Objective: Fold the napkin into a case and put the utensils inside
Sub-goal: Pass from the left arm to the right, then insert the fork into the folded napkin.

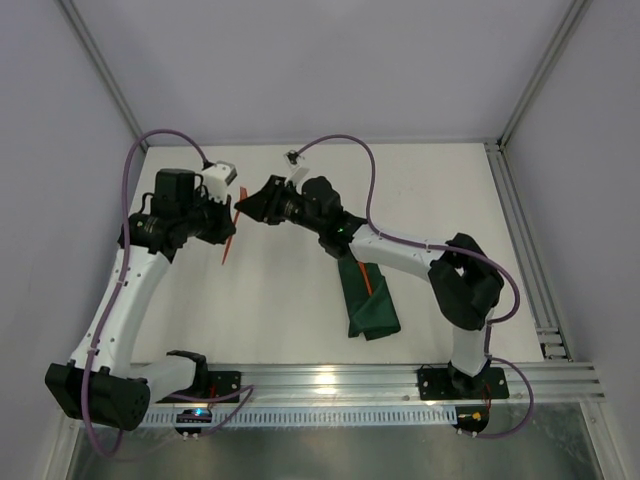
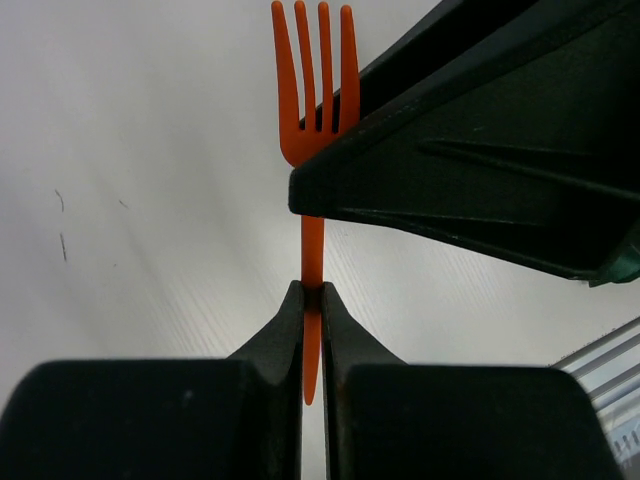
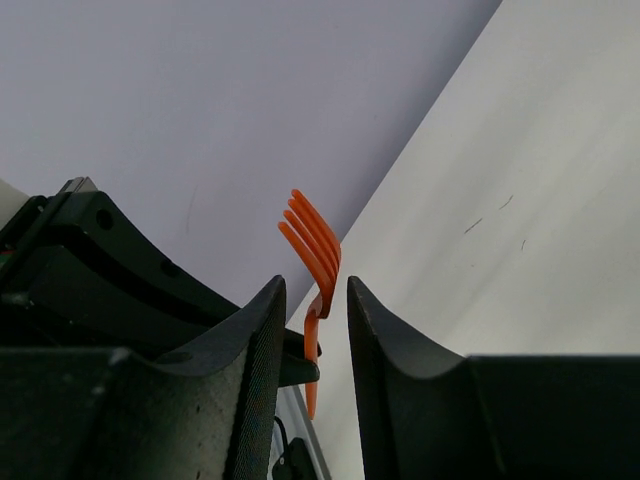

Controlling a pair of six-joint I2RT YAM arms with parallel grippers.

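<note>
My left gripper (image 2: 312, 292) is shut on the handle of an orange fork (image 2: 318, 80), one of the utensils, and holds it above the table with the tines pointing away. In the top view the fork (image 1: 229, 245) hangs at the left gripper (image 1: 231, 224). My right gripper (image 3: 315, 300) is open, one jaw on each side of the fork's (image 3: 322, 250) neck, with a gap on both sides. Seen from above, the right gripper (image 1: 247, 207) sits just right of the fork. The dark green napkin (image 1: 368, 300) lies folded into a narrow case, with another orange utensil (image 1: 366, 276) poking out of its top.
The right arm (image 1: 400, 255) stretches over the top of the folded cloth. Purple cables (image 1: 360, 180) loop above both arms. An aluminium rail (image 1: 400, 380) runs along the near edge, and another frame rail (image 1: 520, 240) borders the right side.
</note>
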